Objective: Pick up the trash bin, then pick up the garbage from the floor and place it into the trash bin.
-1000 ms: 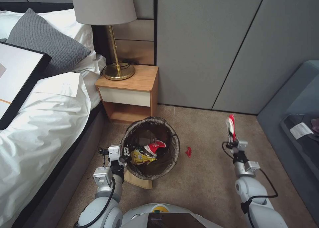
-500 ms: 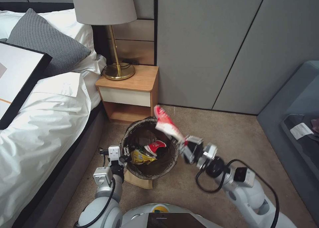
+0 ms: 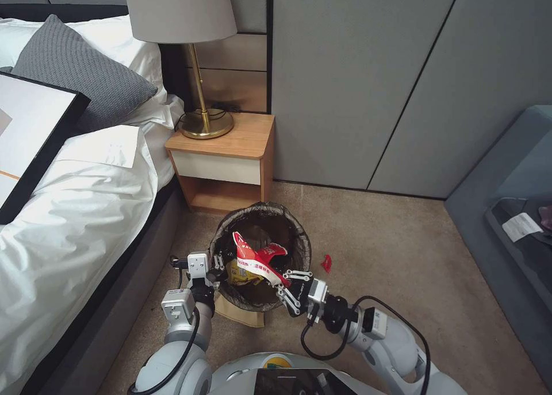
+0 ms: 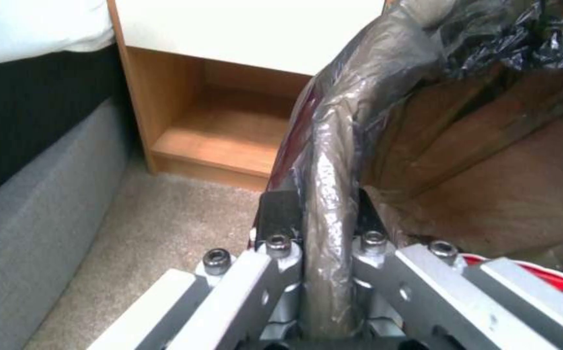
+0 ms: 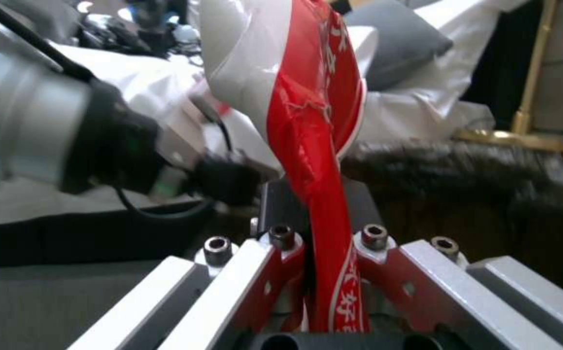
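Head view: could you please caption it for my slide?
Left gripper holds the bin by its rim while right gripper holds a crushed cup over it.

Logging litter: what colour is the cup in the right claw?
Red and white crushed cup, clearest in the right wrist view.

Arms: glossy white-grey shells, black joint collars | Cables: black loops at wrists | left gripper [image 3: 217, 264], right gripper [image 3: 291, 286]: silver metal fingers, dark hex screws

The right gripper [image 5: 317, 253] pinches a flattened red-and-white cup [image 5: 294, 97] between its fingers [image 5: 275, 272]. Beside it sits the left arm [image 5: 42, 116] with its black cable. The bin's dark liner rim [image 5: 463, 165] lies just behind the cup.
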You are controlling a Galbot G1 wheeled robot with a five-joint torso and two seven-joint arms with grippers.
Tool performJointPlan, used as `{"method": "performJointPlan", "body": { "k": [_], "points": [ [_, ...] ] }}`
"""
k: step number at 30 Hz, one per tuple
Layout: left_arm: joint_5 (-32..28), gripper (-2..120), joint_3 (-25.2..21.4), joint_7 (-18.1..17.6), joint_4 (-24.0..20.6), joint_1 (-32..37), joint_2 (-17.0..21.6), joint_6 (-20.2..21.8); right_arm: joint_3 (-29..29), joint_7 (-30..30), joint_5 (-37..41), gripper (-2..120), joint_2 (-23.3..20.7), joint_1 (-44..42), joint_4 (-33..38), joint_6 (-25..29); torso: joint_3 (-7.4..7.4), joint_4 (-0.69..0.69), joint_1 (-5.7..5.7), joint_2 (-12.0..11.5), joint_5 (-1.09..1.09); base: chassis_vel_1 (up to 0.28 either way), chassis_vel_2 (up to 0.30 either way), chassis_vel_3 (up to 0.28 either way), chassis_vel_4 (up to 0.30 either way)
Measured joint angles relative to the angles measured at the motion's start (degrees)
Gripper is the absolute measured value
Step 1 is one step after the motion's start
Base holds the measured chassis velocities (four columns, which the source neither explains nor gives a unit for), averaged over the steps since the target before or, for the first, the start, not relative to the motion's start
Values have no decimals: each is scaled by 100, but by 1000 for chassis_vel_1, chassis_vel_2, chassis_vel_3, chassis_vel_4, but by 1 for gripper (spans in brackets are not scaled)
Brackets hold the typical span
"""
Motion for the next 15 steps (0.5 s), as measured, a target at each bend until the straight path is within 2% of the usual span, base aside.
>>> {"method": "performJointPlan", "body": {
  "k": [8, 14, 15],
  "points": [
    [0, 2, 0, 0, 0, 0, 0, 0, -194, 201, -168, 0, 266, 289, -522, 19, 0, 1, 0, 0, -1, 0, 0, 0, 0],
    [0, 2, 0, 0, 0, 0, 0, 0, -222, 311, -254, 0, 299, 393, -673, 14, 0, 1, 0, 0, 0, 0, 0, 0, 0],
    [0, 2, 0, 0, 0, 0, 0, 0, -216, 332, -303, 3, 298, 402, -699, 11, 0, 0, 0, 0, 0, 0, 0, 0, 0]
  ]
}}
